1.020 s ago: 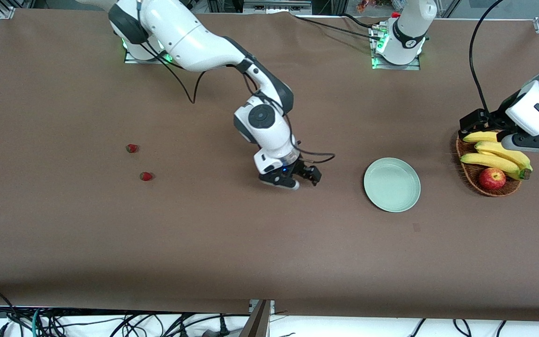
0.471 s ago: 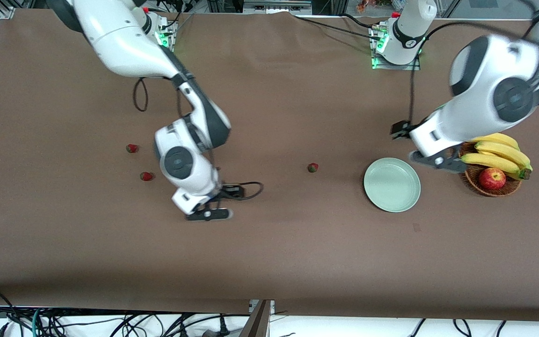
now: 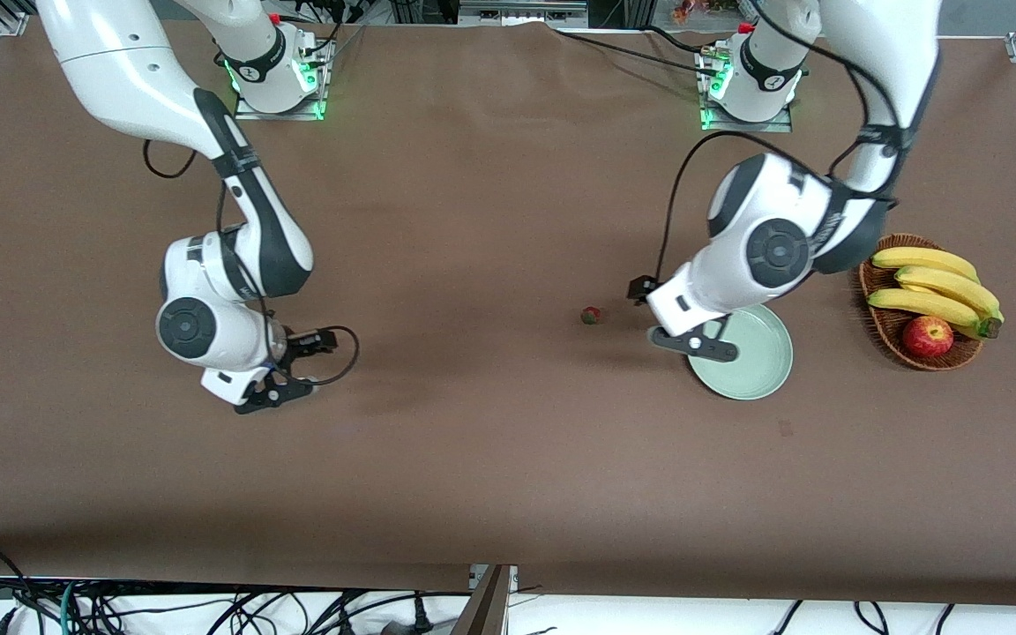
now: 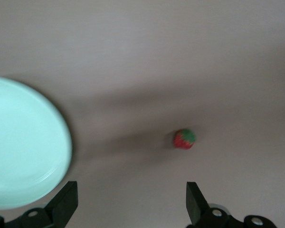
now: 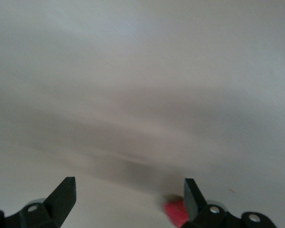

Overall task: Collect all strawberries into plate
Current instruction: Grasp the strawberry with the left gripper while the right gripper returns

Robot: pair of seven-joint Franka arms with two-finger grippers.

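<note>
No strawberries sit in the plate (image 3: 759, 375) yet, so the whole job looks left to do. From the front, only one strawberry (image 3: 591, 316) shows, lying on the table (image 3: 490, 459) beside the left gripper (image 3: 693, 342), which hangs over the plate's edge. The right gripper (image 3: 272, 395) is low over the table at its own end.

From the left wrist, the fingers (image 4: 66, 202) are spread wide, with nothing in them. That berry lies just ahead of them, and the plate is off to one side.

From the right wrist, the fingers (image 5: 61, 194) are also wide and empty. A red strawberry (image 5: 175, 213) peeks out by one fingertip.
</note>
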